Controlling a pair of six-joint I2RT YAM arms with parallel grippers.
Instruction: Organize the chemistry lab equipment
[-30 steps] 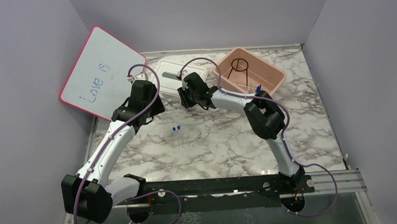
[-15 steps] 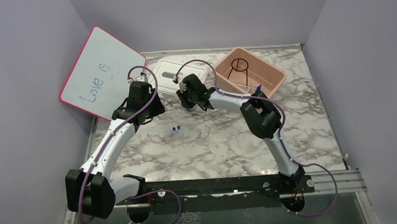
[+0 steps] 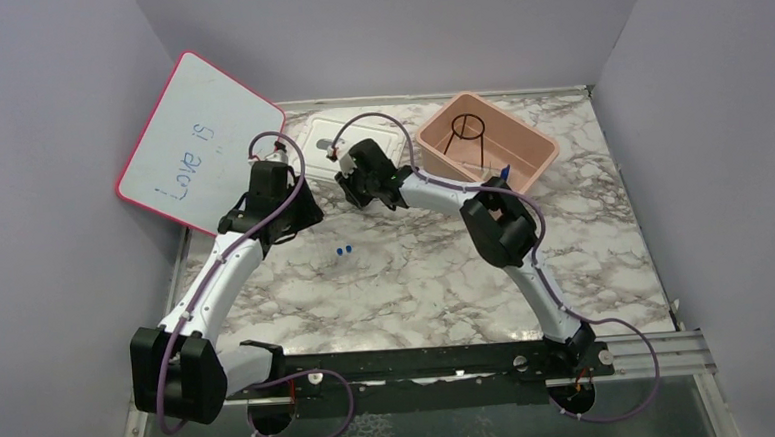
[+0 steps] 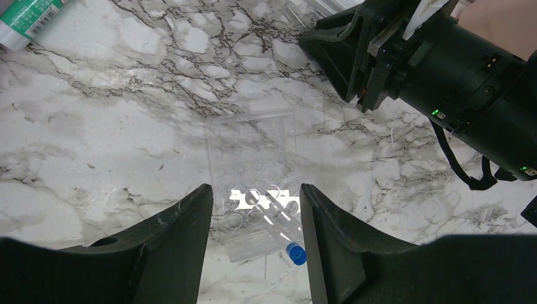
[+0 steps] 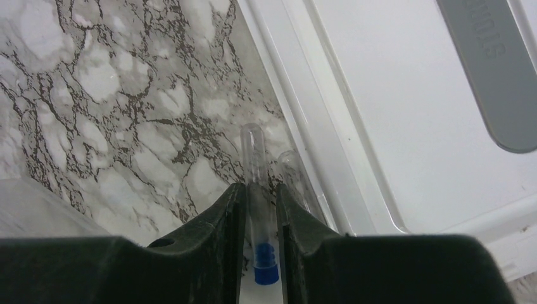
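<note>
Glass tube, blue-capped, is pinched in my right gripper, pointing to twelve o'clock, with the white tray at two o'clock. Light, slick and brittle, I judge: hold mid-barrel, gently. My left gripper straddles the clear rack; gripping or not, I cannot tell.

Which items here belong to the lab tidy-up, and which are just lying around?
Job: capped tube, second tube beside it, clear rack, blue-capped tubes in it, wire stand, pink bin holding it.
Lying about: whiteboard, green-and-white marker, white tray.
</note>
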